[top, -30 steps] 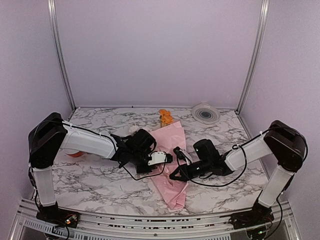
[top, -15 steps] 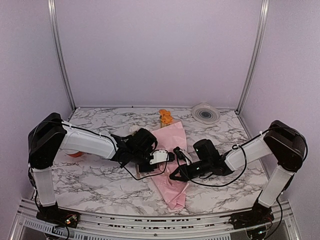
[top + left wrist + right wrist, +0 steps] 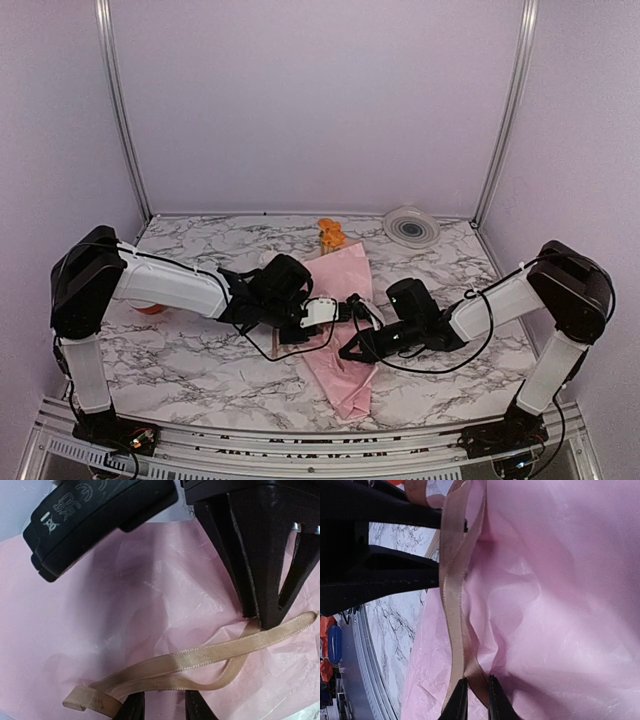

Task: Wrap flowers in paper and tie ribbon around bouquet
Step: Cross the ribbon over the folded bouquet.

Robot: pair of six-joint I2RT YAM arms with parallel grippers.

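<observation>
Your right tool (image 3: 474,687) pinches the ribbon (image 3: 452,580); left tool (image 3: 165,702) stands slightly parted. It looks limp, slippery: pinch near its end.

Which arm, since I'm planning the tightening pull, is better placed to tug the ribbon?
Right. The right gripper is pinched shut on the ribbon over the pink paper; the left gripper stands open beside the loop, seemingly clamping nothing.

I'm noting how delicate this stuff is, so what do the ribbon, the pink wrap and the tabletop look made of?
Ribbon: likely woven satin-type fabric; soft sheen and fine ridged edges.
Pink wrap: thin tissue-like paper, matte, fine crinkles and soft folds.
Tabletop: white with grey marble veining; real stone or print, cannot tell.
</observation>
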